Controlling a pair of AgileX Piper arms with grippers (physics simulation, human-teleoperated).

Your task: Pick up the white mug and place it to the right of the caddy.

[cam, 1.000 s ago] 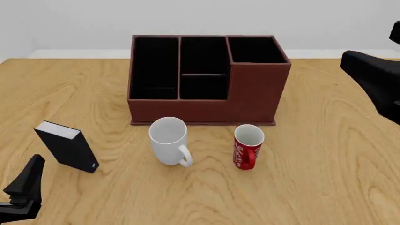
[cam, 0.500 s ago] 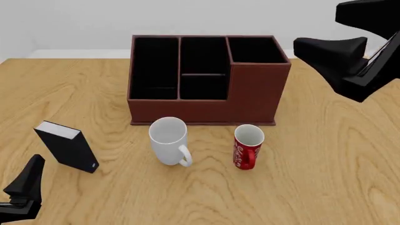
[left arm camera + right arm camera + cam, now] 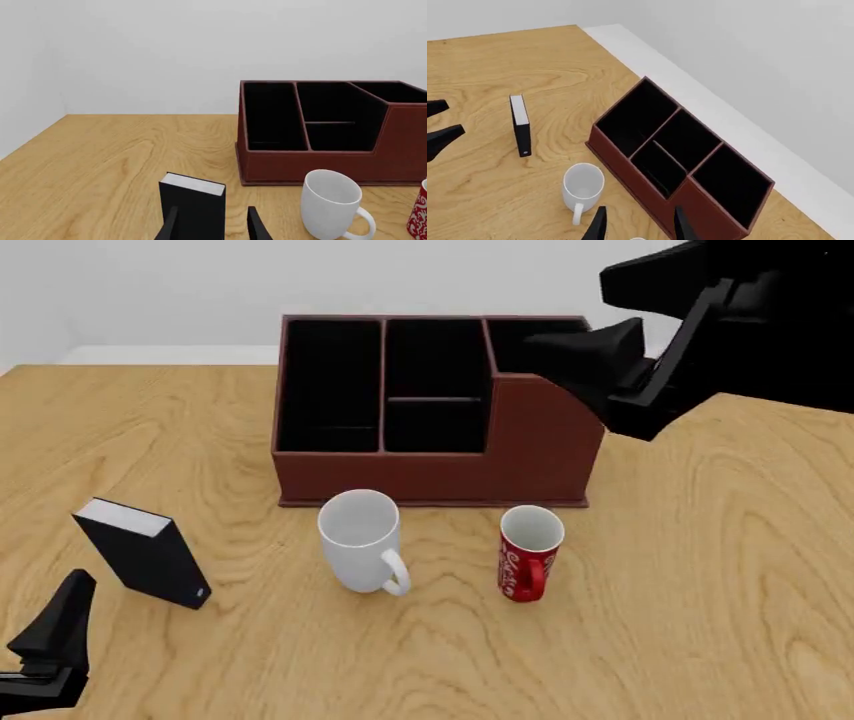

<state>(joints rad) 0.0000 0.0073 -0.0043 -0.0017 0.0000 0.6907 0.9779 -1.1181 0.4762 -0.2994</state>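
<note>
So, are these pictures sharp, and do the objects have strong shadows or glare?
Front view: sharp, even light; the white mug and the red mug throw only faint soft shadows on the table, and the right arm is a dark shape with little detail. Left wrist view: sharp, no glare on the mug. Right wrist view: sharp; the caddy compartments are plain black inside.

red mug (image 3: 530,565), blk box (image 3: 143,552), wood table (image 3: 721,620)

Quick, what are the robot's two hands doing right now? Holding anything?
Left gripper: open, holding nothing.
Right gripper: open, holding nothing, up above the caddy.
</note>
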